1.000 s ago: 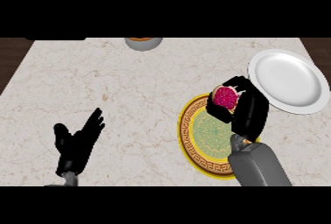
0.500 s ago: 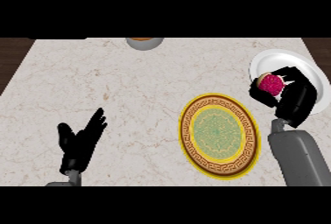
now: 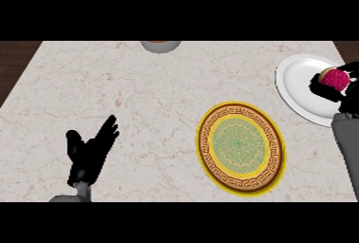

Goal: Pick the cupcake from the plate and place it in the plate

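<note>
Your right hand [image 3: 335, 92], clamped on the pink-frosted cupcake [image 3: 336, 79], has carried it over the plain white plate [image 3: 298, 90]; lower, release.

Right hand [image 3: 336, 95] holds the cupcake [image 3: 335, 79] over the white plate [image 3: 303, 90].

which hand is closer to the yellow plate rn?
Right. The right hand is up and to the right of the yellow plate, over the white plate, curled round the cupcake. The left hand rests open farther off, to the plate's left.
</note>
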Controlling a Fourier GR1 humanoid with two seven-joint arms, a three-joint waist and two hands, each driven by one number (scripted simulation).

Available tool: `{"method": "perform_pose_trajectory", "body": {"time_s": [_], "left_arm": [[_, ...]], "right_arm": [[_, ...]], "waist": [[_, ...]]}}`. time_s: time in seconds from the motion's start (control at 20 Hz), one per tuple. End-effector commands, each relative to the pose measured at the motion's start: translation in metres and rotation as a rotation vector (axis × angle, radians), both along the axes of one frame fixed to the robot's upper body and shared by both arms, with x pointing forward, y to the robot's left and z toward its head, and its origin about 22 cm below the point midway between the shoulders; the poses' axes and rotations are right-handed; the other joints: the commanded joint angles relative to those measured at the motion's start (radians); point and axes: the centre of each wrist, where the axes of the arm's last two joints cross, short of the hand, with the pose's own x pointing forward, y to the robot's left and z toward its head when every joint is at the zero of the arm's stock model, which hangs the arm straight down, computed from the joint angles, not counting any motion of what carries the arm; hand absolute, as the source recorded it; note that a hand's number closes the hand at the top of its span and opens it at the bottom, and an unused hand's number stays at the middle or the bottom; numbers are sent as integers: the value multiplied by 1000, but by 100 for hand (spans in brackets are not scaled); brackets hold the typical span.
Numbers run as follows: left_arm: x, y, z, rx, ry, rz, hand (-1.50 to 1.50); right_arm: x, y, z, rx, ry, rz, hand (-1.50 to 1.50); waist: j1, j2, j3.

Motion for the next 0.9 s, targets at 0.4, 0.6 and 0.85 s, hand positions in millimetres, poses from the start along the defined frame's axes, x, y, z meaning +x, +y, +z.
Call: {"method": "perform_pose_trajectory", "body": {"time_s": [0.4, 0.6, 0.85], "left_arm": [[11, -7, 3, 10, -33, -53, 0], [18, -17, 13, -19, -35, -63, 0], [6, -18, -4, -7, -31, -43, 0]], "right_arm": [[-10, -82, -6, 73, 370, -55, -150], [-9, -88, -1, 152, 380, 67, -150], [-6, -68, -20, 208, 224, 170, -150]], "waist": [[44, 22, -1], [50, 27, 5], [49, 26, 7]]}}
